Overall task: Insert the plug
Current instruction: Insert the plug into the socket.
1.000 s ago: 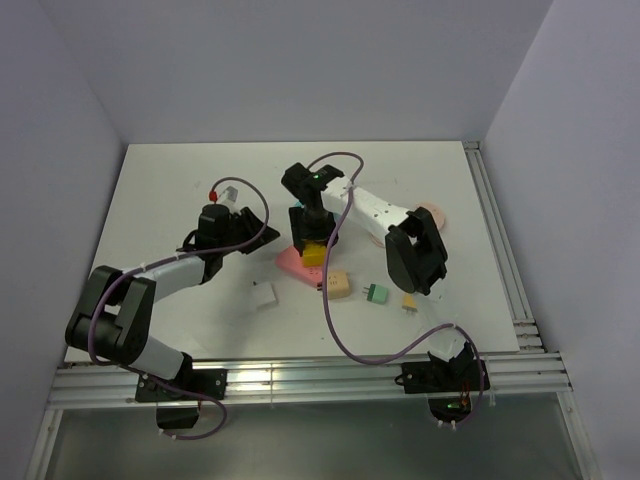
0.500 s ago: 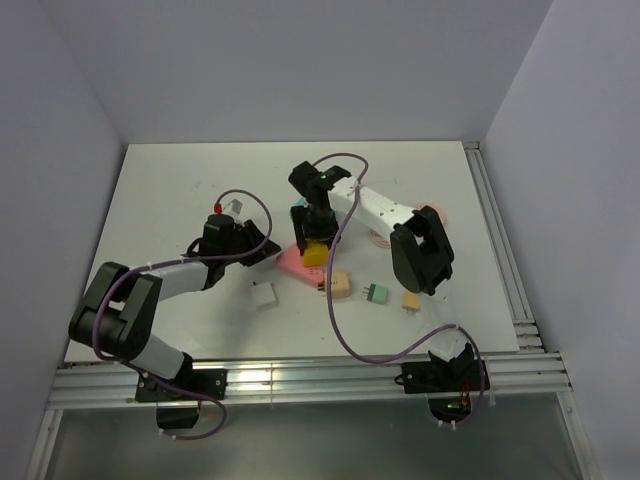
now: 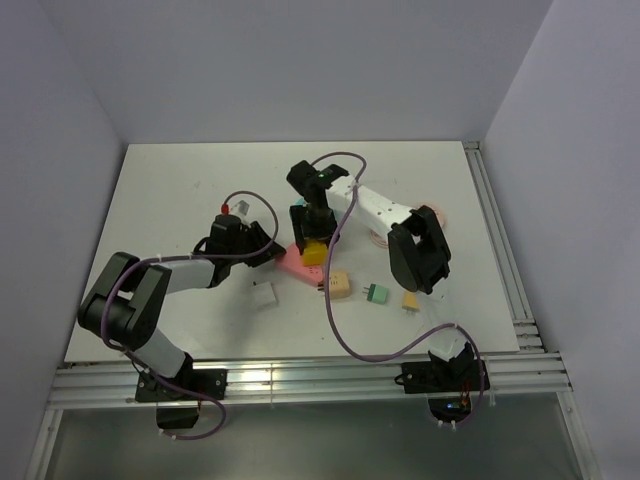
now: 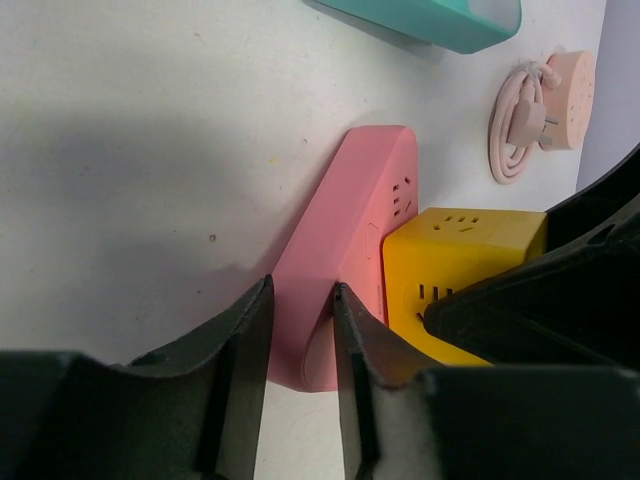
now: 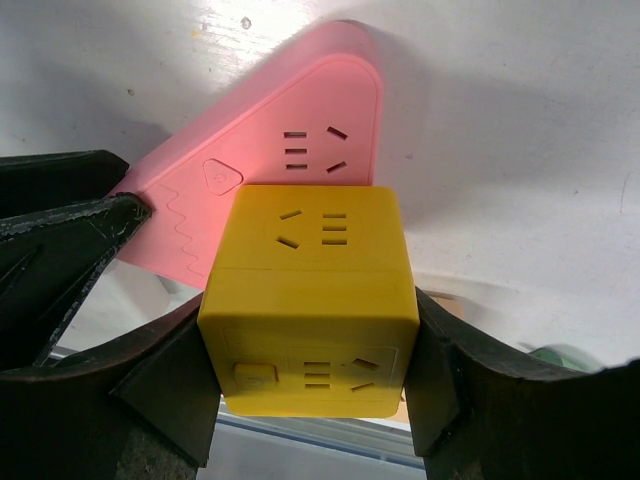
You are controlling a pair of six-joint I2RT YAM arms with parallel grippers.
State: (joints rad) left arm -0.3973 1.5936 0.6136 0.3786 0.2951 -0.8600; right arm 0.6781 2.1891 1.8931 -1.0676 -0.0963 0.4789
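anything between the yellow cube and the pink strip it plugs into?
Nothing visible. The right claw holds the yellow cube directly over the pink strip. The left claw sits at the strip's end, off to the side. The contact face is hidden.

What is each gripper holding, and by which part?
The right gripper clamps the yellow cube by two opposite sides. The left gripper sits at the end of the pink strip; whether it grips cannot be told.
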